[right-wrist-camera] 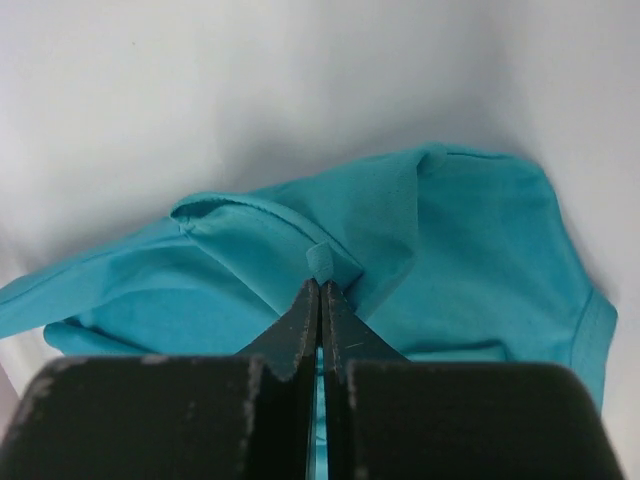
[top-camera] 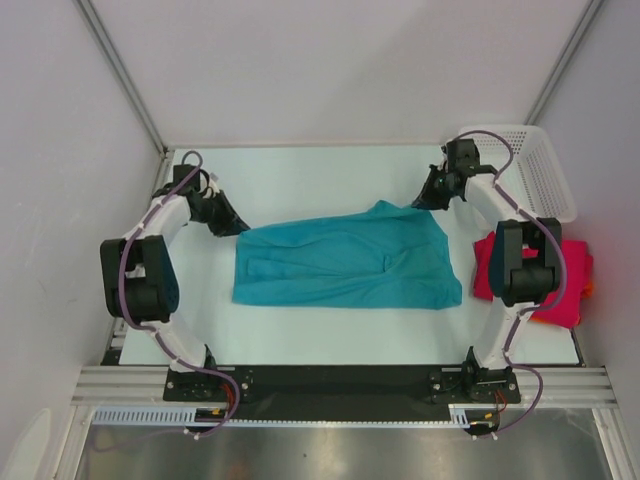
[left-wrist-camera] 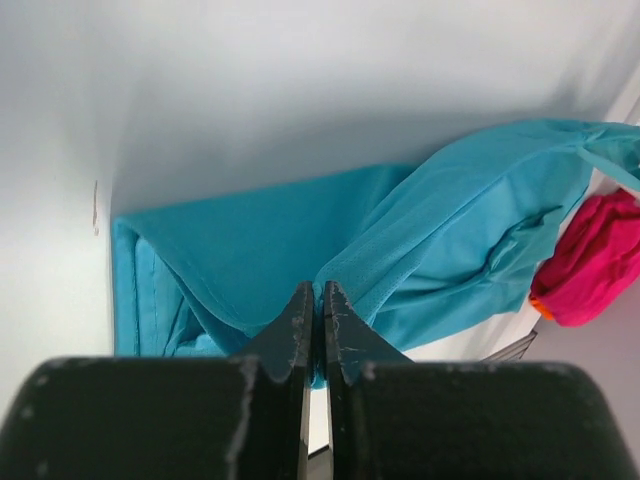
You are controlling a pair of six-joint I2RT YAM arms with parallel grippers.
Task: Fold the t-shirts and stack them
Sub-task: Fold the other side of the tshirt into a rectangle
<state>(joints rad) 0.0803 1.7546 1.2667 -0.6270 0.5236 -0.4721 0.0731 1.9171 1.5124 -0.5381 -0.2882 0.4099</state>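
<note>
While the soft teal cloth t-shirt [top-camera: 345, 268] lies spread mid-table for folding, a crimson-pink cloth shirt [left-wrist-camera: 595, 255] set aside at its right, left arm [top-camera: 140, 275] and right arm [top-camera: 525, 262] bow outward, reaching far; left gripper [left-wrist-camera: 313, 300] and right gripper [right-wrist-camera: 320, 295], each clenched on a far corner, look poised to draw it nearward

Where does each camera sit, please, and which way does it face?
Top external: above, behind the bases, looking down on the table, teal t-shirt, pink t-shirt; left arm and right arm show.
Left wrist: on that wrist, looking past the left end effector, shut on the teal t-shirt.
Right wrist: likewise; right end effector pinches the same shirt.
Shared: all show the teal t-shirt.
</note>
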